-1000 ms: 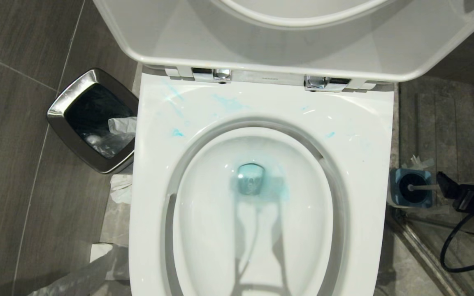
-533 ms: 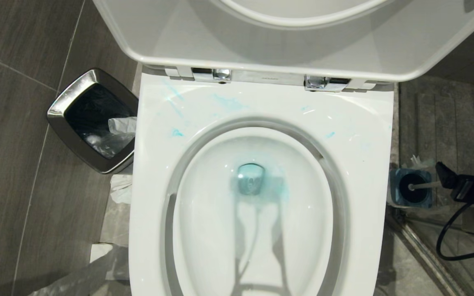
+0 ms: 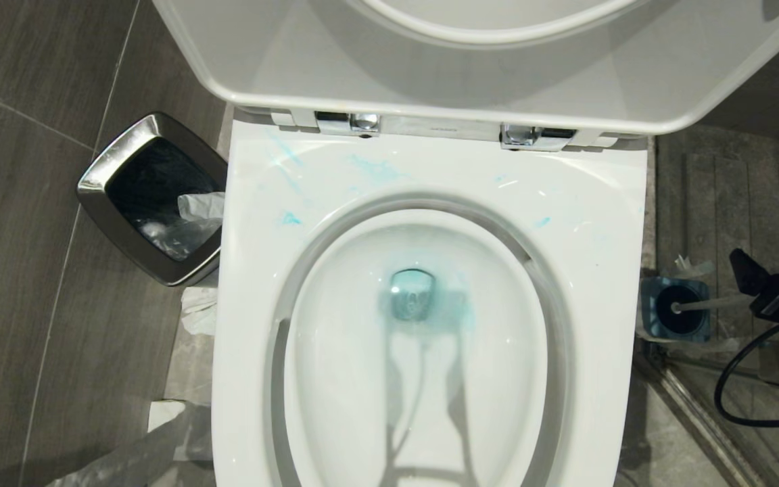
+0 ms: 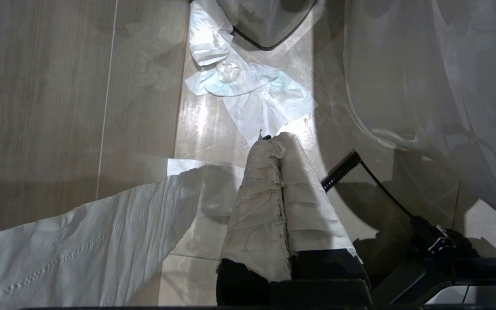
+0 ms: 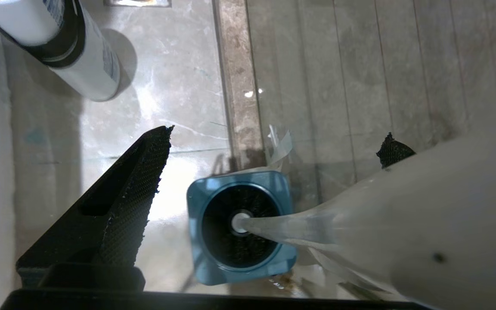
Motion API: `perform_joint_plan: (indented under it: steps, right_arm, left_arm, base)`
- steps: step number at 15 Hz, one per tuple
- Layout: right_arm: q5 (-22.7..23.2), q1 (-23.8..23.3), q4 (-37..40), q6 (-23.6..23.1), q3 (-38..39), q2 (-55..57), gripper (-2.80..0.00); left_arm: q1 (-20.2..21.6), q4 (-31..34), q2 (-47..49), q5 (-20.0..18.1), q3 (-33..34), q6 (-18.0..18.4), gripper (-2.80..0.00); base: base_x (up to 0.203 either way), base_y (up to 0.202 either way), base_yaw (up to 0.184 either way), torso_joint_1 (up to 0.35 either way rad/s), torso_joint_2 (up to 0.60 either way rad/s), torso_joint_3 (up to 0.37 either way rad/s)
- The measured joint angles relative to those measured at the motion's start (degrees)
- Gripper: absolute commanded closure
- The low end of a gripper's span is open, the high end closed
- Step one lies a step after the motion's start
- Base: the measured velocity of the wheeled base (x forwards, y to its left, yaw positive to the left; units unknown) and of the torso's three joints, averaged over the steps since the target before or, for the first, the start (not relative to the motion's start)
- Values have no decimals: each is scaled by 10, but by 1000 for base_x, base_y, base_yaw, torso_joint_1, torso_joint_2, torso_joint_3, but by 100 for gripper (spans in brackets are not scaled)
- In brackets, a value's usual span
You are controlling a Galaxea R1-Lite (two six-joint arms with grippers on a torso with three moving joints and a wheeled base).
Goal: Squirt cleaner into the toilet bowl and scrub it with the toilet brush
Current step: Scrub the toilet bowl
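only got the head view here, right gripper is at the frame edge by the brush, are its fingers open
Observer: Yes. In the right wrist view the right gripper is open, its fingers either side of the toilet brush handle and not closed on it.
Operator: brush still in its holder
Observer: Yes, its dark head sits in the square blue holder on the floor.
Operator: where's the cleaner bottle, cant see it
Observer: A white bottle is on the floor near the holder.
Operator: and the left arm
Observer: The left gripper is shut, low beside the toilet, above white tissue on the floor.
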Motion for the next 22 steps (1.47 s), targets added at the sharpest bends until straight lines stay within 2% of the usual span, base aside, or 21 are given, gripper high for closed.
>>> perform_joint_plan:
  steps: [7,8,19,22]
  right_arm:
    - [0,0,-1,19,12,1,-280]
    - [0,0,-1,18,10,3,0]
    - [23,0,-34,14,5,13,0]
    - [25,0,-33,0,4,9,0]
  left_arm:
    - [0,0,0,0,0,0,0]
    - [0,0,0,0,0,0,0]
    - [0,0,0,0,0,0,0]
    - [0,0,0,0,0,0,0]
  base:
    - [0,0,0,0,0,0]
    - [0,0,0,0,0,0]
    - [0,0,0,0,0,0]
    - [0,0,0,0,0,0]
